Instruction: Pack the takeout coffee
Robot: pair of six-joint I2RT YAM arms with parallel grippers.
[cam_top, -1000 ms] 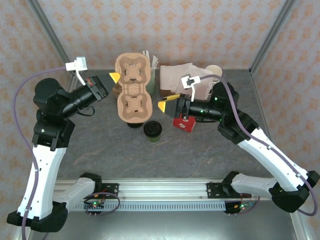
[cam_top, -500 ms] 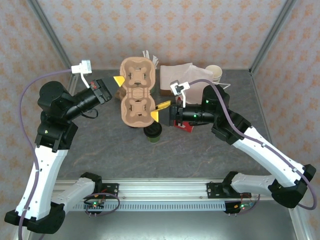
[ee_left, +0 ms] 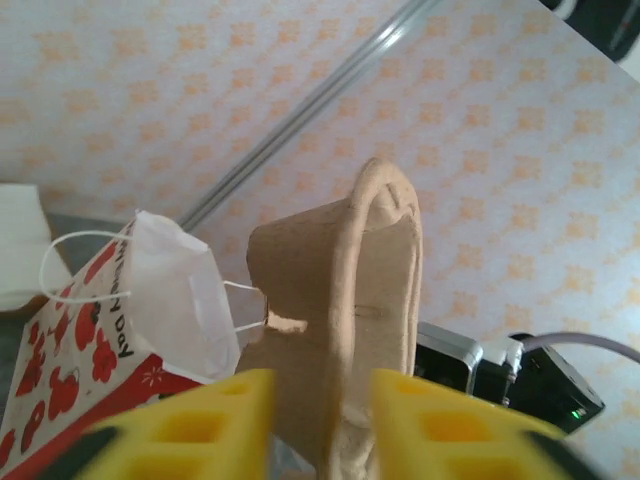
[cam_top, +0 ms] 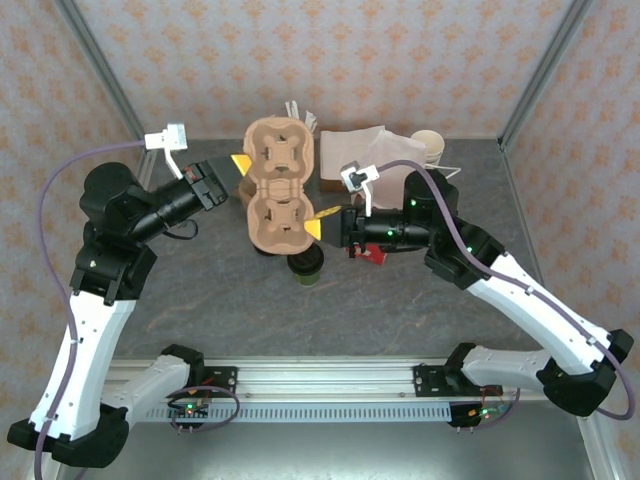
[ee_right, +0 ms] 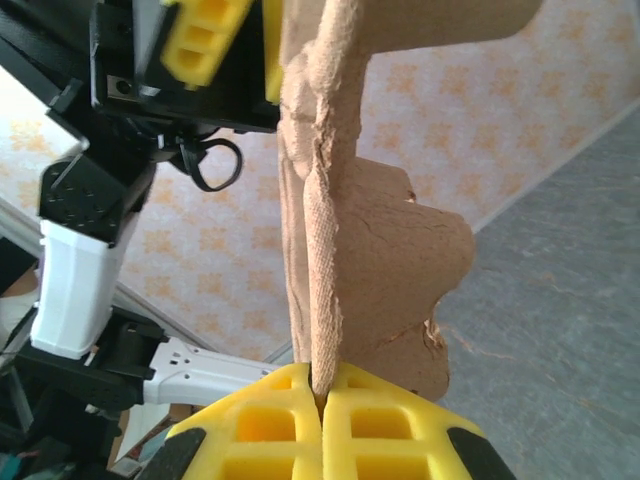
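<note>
Pinching the rim of the cardboard carrier (cam_top: 278, 195), the fingers of the right gripper (cam_top: 314, 224) were pressed together, while those of the left gripper (cam_top: 238, 163) were spread around the opposite rim. The takeout coffee (cam_top: 306, 266) was seen on the table (cam_top: 200, 290), partly under the carrier, which should be kept level and set down beside it.

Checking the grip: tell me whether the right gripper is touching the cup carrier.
Touching. The right wrist view shows the right gripper pinched shut on the cup carrier, on its thin rim.
</note>
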